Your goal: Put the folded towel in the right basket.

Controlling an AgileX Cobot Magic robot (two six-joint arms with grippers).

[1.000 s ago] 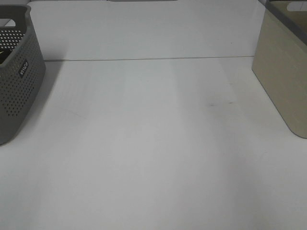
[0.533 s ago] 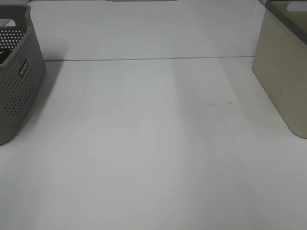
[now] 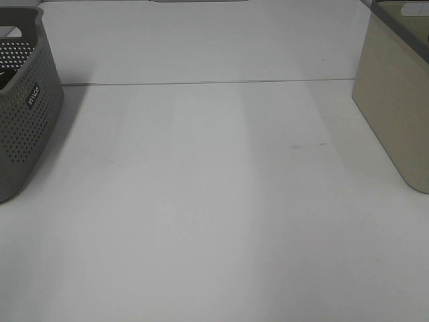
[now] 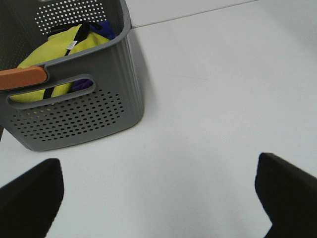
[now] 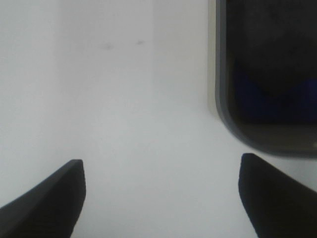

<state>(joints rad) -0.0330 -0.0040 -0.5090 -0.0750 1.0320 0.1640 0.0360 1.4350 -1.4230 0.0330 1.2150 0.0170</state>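
Note:
The right basket point(image 3: 395, 100) is beige with a grey rim and stands at the right edge of the white table point(image 3: 214, 201). In the right wrist view its rim point(image 5: 223, 94) shows close by, with a dim blue patch point(image 5: 270, 87) inside; I cannot tell if that is the folded towel. No folded towel lies on the table. My right gripper point(image 5: 161, 161) is open and empty over the table beside that basket. My left gripper point(image 4: 158, 161) is open and empty near the grey basket point(image 4: 84, 114). Neither gripper shows in the exterior high view.
The grey perforated basket point(image 3: 23, 107) stands at the left edge. It holds a yellow cloth point(image 4: 59, 47), a blue-purple cloth point(image 4: 101, 27) and an orange piece point(image 4: 22, 78) at its rim. A seam point(image 3: 201, 83) crosses the table at the back.

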